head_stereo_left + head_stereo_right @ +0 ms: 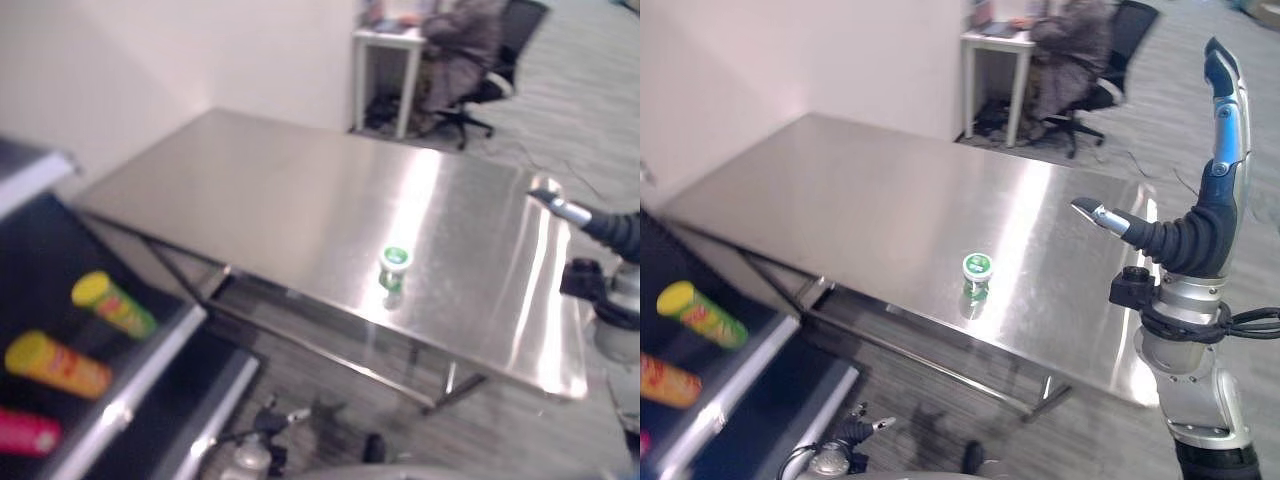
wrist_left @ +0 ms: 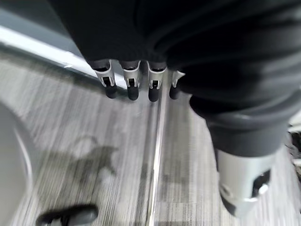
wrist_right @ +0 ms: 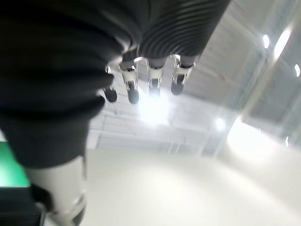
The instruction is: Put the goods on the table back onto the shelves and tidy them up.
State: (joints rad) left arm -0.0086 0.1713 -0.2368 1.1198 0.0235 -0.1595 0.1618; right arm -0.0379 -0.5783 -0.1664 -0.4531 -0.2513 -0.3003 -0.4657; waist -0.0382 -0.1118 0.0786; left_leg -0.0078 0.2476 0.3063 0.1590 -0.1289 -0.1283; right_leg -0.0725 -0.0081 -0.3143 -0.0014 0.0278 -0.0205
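My right hand (image 1: 1200, 215) is up in the air past the near right corner of the steel table (image 1: 870, 190), fingers straight and spread with nothing in them, and its wrist cam just looks up at ceiling lights past my fingertips (image 3: 133, 95). My left hand (image 2: 141, 70) hangs low with relaxed, empty fingers over grey striped floor. From my head I see a small green-lidded bottle (image 1: 978, 275) standing alone near the table's front edge, and three tubes on the dark shelf (image 1: 150, 360) at my left: yellow-green (image 1: 112, 304), yellow-orange (image 1: 58, 365), pink (image 1: 25, 432).
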